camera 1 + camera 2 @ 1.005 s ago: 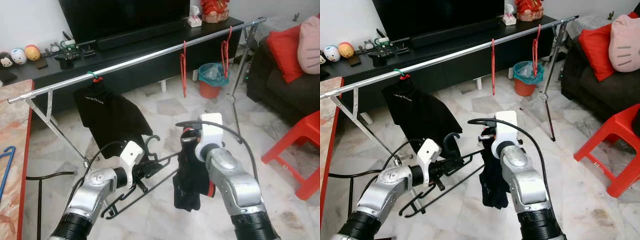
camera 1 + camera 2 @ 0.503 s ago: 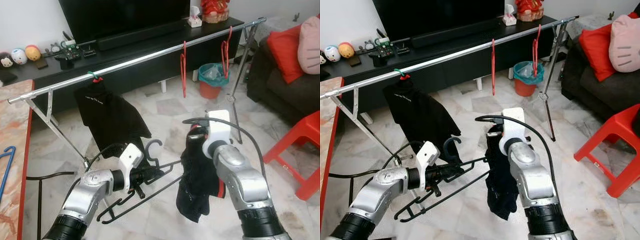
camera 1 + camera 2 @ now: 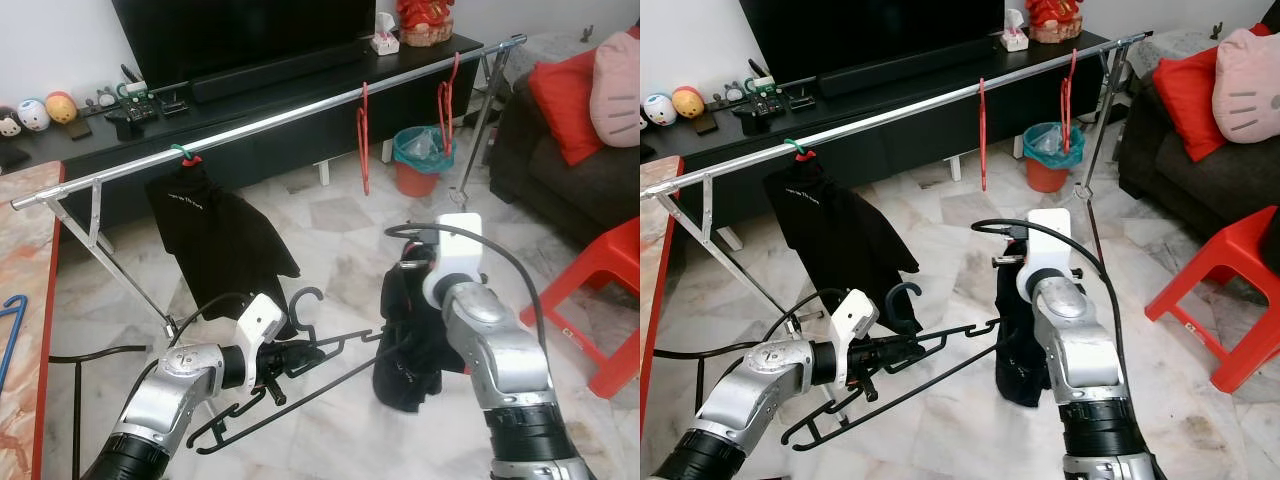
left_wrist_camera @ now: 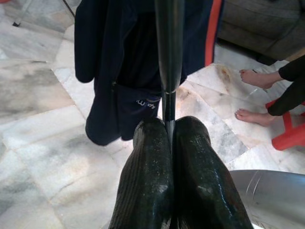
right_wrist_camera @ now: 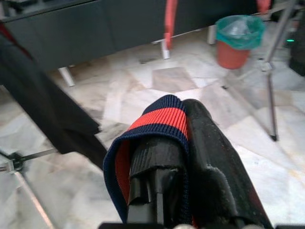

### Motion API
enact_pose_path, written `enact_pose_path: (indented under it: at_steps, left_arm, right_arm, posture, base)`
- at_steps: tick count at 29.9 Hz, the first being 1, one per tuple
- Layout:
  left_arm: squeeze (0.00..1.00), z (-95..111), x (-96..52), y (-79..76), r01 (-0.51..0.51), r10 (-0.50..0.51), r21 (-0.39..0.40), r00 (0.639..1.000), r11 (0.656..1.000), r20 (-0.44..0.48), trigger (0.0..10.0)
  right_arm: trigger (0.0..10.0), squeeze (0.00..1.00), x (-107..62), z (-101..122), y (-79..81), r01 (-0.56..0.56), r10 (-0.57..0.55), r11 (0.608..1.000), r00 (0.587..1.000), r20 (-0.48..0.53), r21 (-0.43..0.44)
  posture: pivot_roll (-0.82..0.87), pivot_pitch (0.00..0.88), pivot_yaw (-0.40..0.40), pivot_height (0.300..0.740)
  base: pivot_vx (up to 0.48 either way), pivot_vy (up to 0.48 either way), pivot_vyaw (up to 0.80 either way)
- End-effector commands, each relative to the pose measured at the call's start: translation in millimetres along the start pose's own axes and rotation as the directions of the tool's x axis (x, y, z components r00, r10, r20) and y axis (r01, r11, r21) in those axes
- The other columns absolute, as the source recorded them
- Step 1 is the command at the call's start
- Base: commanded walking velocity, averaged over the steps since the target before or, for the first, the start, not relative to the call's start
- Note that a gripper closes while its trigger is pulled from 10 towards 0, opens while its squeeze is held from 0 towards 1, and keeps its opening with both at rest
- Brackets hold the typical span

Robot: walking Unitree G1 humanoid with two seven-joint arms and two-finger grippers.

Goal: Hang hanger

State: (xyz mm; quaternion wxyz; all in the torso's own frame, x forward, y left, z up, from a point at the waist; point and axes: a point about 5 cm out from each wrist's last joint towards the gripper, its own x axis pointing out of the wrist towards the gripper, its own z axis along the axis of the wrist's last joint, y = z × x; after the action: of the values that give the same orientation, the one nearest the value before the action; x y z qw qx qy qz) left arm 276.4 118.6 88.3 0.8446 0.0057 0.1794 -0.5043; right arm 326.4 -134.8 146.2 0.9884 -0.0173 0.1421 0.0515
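Left gripper: the left gripper (image 3: 282, 360) sat low in front of the robot, its two black fingers (image 4: 147, 181) pressed together on the thin bar of the black hanger (image 3: 300, 375)
Black hanger: it lay nearly level above the marble floor (image 3: 330, 225), hook (image 3: 303, 298) curling upward just beyond the fingertips, one arm running out toward the right gripper, the other slanting down toward the robot's left
Right gripper: the right gripper (image 5: 176, 157) was held a little higher, to the right of the hanger's far end; its fingers were clamped on the dark garment (image 3: 410, 340), whose navy collar with a red stripe (image 5: 159, 119) was folded over one finger
Dark garment: it hung limp below the right gripper, just beside or touching the tip of the hanger's arm; I could not tell whether the arm had entered the cloth
Rail: a long silver rail (image 3: 270, 120) crossed the room behind both arms, on slanted legs, well apart from the hanger
On the rail: a black shirt (image 3: 215, 235) on a green-hooked hanger (image 3: 185, 152) toward its left end, and two bare red hangers (image 3: 364, 135) toward its right
Behind: a black TV bench (image 3: 250, 95), a teal-lined bin (image 3: 418, 160), a dark sofa (image 3: 570, 180) with a red cushion (image 3: 560, 95), a red plastic stool (image 3: 600, 300)
Left wrist view: a person's bare feet (image 4: 257, 78) stood on the floor past the garment
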Motion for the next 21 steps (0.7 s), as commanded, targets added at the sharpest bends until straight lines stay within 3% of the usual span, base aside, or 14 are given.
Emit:
enact_pose_path:
  at_steps: [1,5,9,11,17,21]
  left_arm:
    - [0.00,2,-0.5,1.1,-0.015,0.015,0.025,1.000,1.000,-0.004,10.0]
    - [0.00,4,0.2,5.3,-0.059,0.059,0.038,0.998,0.998,0.011,10.0]
    - [0.00,9,1.3,17.0,-0.181,0.178,0.082,0.983,0.980,0.045,10.0]
    - [0.00,13,3.2,20.7,-0.228,0.223,0.055,0.971,0.972,0.083,10.0]
    - [0.00,16,7.5,15.8,-0.202,0.195,0.050,0.975,0.978,0.109,10.0]
    - [0.00,13,9.8,13.2,-0.173,0.168,0.048,0.981,0.984,0.098,10.0]
  right_arm:
    - [10.0,0.00,0.7,11,12.9,-0.052,0.053,0.999,0.998,0.043,-0.008]
    - [10.0,0.00,0.5,10,18.7,-0.074,0.074,0.997,0.997,0.036,-0.007]
    - [10.0,0.00,-1.0,8,26.7,-0.108,0.108,0.994,0.994,0.026,-0.005]
    - [10.0,0.00,-2.3,6,30.8,-0.127,0.127,0.992,0.992,0.019,-0.008]
    - [10.0,0.00,-5.5,2,41.4,-0.174,0.174,0.985,0.985,0.000,-0.014]
    - [10.0,0.00,-9.5,2,58.6,-0.276,0.276,0.961,0.961,-0.007,-0.038]
  posture:
    - [-0.04,0.025,0.073,0.740]
    - [-0.04,0.027,0.073,0.740]
    - [-0.04,0.026,0.070,0.740]
    - [-0.04,0.027,0.069,0.740]
    - [-0.05,0.027,0.069,0.740]
    - [-0.05,0.027,0.069,0.740]
  base:
    - [0.000,0.000,0.00]
    - [0.000,0.000,0.00]
    - [0.000,0.000,0.00]
    - [0.000,0.000,0.00]
    - [0.000,0.000,0.00]
    - [0.000,0.000,0.00]
